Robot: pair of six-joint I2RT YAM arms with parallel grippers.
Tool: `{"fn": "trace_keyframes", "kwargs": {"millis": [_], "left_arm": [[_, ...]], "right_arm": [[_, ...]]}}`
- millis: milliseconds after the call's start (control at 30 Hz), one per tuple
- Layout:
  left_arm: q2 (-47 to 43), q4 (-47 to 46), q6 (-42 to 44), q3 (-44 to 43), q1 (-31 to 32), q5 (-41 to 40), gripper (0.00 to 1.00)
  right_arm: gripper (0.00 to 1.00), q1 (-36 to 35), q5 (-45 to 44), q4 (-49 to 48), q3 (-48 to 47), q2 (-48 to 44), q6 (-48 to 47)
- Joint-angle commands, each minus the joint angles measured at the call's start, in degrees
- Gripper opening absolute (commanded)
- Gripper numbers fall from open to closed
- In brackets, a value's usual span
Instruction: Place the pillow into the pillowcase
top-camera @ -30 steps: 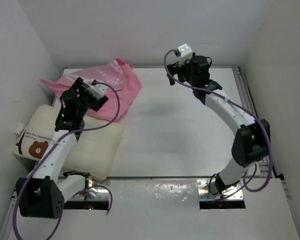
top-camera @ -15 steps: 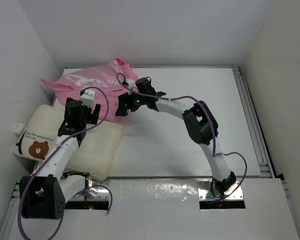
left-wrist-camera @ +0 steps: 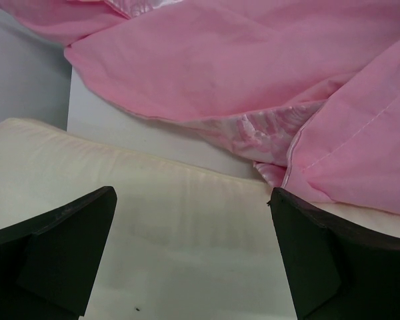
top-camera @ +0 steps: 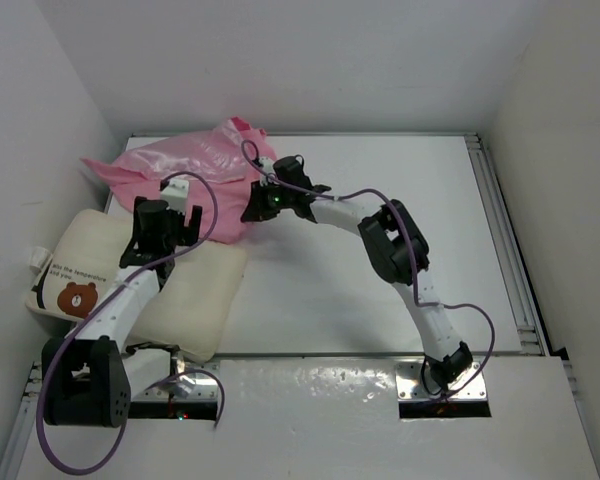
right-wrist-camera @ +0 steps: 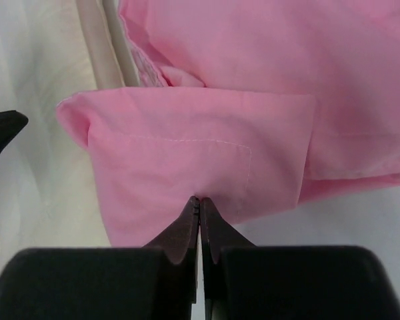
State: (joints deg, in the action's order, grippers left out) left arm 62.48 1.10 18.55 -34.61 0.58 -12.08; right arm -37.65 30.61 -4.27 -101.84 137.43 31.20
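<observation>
The cream pillow point(top-camera: 195, 300) with its bear print lies at the left side of the table. The pink satin pillowcase point(top-camera: 195, 165) is bunched behind it, one corner draped onto the pillow. My left gripper point(top-camera: 170, 228) hovers open over the pillow's far edge; its wrist view shows the pillow point(left-wrist-camera: 187, 227) between the spread fingers and the pillowcase point(left-wrist-camera: 240, 60) just beyond. My right gripper point(top-camera: 250, 212) reaches across to the near right corner of the pillowcase point(right-wrist-camera: 187, 153). The right gripper point(right-wrist-camera: 200, 203) is shut, pinching that folded hem.
White walls enclose the table on the left, back and right. A metal rail point(top-camera: 500, 220) runs along the right edge. The right arm stretches diagonally across the table's middle. A white tag point(top-camera: 37, 258) sticks out at the pillow's left end.
The right arm swung from the back right over to the pillowcase corner and its jaws closed on the hem. The left gripper shifted slightly and stayed open.
</observation>
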Motion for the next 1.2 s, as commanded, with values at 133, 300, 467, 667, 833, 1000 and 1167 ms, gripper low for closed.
{"fn": "trace_keyframes", "kwargs": {"millis": [133, 300, 467, 667, 833, 1000, 1167], "left_arm": [[-0.25, -6.38, -0.35, -1.43, -0.58, 2.67, 1.0], [0.54, -10.06, -0.26, -0.19, -0.58, 10.99, 1.0], [3.61, -12.18, -0.97, -3.09, 0.3, 17.61, 1.0], [6.86, -15.86, 2.28, -2.39, 1.79, 21.91, 1.0], [15.55, -17.19, 3.34, -5.28, 4.08, 24.38, 1.0], [23.9, -13.86, 7.11, -11.78, 4.69, 20.44, 1.0], [27.87, -8.41, 10.37, -13.03, 4.69, 19.02, 1.0]], "right_arm": [[0.0, 4.86, -5.91, -9.86, 6.11, -11.54, 5.79], [0.0, 12.59, -9.24, -16.45, 16.57, -20.16, 10.19], [0.0, 23.13, -14.52, -17.26, 27.89, -32.8, 9.5], [0.39, 27.02, -16.99, -6.3, 28.82, -37.85, 0.21], [0.67, 24.03, -16.2, 0.76, 29.06, -37.14, -1.85], [0.74, 24.29, -15.41, 1.19, 33.63, -40.12, -2.19], [0.77, 22.97, -14.97, 6.11, 34.87, -40.66, -5.88]]}}
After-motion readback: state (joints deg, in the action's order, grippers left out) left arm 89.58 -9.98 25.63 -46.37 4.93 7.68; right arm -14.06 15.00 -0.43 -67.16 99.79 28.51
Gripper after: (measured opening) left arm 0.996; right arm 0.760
